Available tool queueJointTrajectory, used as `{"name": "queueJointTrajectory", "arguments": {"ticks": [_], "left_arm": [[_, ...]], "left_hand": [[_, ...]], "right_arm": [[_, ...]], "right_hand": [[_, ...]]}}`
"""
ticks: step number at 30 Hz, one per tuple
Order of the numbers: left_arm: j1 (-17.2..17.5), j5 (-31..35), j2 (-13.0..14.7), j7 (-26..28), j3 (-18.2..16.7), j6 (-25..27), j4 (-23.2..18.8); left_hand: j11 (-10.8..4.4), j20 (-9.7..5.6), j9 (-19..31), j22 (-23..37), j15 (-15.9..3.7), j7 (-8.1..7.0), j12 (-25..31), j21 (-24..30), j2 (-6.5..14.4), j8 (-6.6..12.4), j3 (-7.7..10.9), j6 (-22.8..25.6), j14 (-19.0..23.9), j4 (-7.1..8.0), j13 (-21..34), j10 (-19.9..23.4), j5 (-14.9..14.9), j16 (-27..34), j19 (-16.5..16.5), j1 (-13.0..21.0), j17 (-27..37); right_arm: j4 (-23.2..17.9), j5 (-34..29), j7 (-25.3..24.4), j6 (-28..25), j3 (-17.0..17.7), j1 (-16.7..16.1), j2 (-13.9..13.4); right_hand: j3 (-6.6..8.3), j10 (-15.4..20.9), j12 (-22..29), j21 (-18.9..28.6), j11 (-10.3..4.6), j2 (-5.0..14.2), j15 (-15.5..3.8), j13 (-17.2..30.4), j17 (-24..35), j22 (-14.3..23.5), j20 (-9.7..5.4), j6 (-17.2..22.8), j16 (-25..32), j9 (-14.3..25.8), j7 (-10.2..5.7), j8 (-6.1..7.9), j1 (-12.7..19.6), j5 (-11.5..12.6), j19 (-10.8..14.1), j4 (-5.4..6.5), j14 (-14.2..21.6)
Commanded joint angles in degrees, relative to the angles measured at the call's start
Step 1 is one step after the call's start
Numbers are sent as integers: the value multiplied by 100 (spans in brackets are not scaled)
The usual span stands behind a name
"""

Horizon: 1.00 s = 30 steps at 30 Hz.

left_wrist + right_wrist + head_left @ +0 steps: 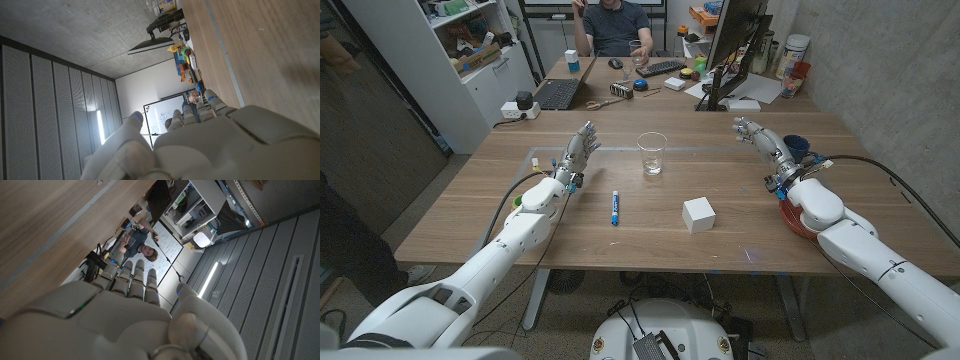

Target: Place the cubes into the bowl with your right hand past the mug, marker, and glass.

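Observation:
A white cube [698, 214] sits on the wooden table [470, 205] just right of the middle. A clear glass [652, 153] stands behind it, and a blue marker [615, 207] lies to its left. Over the right side, my right hand [760, 140] is raised with its fingers stretched out and apart, holding nothing. A dark blue mug [798, 147] stands just beyond it. A red bowl [792, 218] shows partly under my right wrist. My left hand [575, 155] is raised at the left, fingers apart and empty. Both hands [210, 140] [135, 310] appear from behind in the wrist views.
A second desk [620, 85] behind the table holds a laptop [558, 93], a keyboard [662, 68] and a monitor [735, 40]. A person [615, 25] sits behind it. White shelves [470, 50] stand at the back left, and a concrete wall [880, 70] runs along the right.

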Motion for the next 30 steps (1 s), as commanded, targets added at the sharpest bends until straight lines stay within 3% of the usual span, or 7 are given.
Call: {"name": "queueJointTrajectory", "arguments": {"ticks": [1, 9, 16, 27, 30], "left_arm": [[-104, 6, -31, -67, 22, 16, 157], [-216, 6, -78, -193, 72, 34, 312], [-309, 37, -126, -290, 119, -1, 464], [-348, 66, -76, -356, 154, 81, 464], [-354, 80, -76, -353, 156, 66, 470]], "left_hand": [[0, 19, 31, 27, 8, -19, 18, 3, -26, 53, -30, 1, -52, 18, 8, -34, 21, 26, -18, 10, 11], [-3, 38, 31, 28, 6, -28, 18, 0, -29, 51, -39, 1, -54, 22, 8, -35, 23, 26, -21, 3, 11], [7, 41, 32, 28, 7, -23, 17, -3, -30, 50, -45, 2, -57, 24, 8, -37, 24, 25, -23, -1, 10], [-8, 44, 32, 29, 14, -20, 17, -7, -30, 45, -55, -6, -68, 28, 8, -40, 26, 22, -28, -8, 10], [5, 44, 32, 29, 14, -18, 20, -7, -30, 45, -57, -6, -66, 28, 8, -34, 27, 23, -26, -10, 10]], "right_arm": [[-1132, -1156, -707, -539, 317, -791, -641], [-2044, -2103, -1052, -1334, 592, -1365, -1071], [-2682, -2815, -1066, -2083, 633, -1611, -1275], [-3369, -3984, -1069, -2895, 490, -1810, -1472], [-3357, -4268, -1212, -2890, 393, -1802, -1398]], "right_hand": [[25, 40, -1, -21, -29, -6, 28, 33, 14, 20, 51, 49, 31, 25, -18, 48, 71, 17, 5, -29, 43], [43, 96, 18, -35, -44, -10, 8, 33, 9, 21, 60, 86, 36, 25, -33, 58, 101, 13, 5, -55, 72], [51, 146, 34, -49, -76, -26, -16, 32, 6, 22, 66, 115, 42, 25, -48, 64, 122, 7, 6, -78, 106], [41, 164, 34, -55, -97, -108, -59, 32, -3, 22, 138, 148, 34, 25, -91, 67, 168, -5, 53, -149, 126], [16, 197, 44, -51, -107, -170, -75, 31, -3, 21, 176, 166, 40, 24, -102, 69, 171, -15, 101, -179, 152]]}}
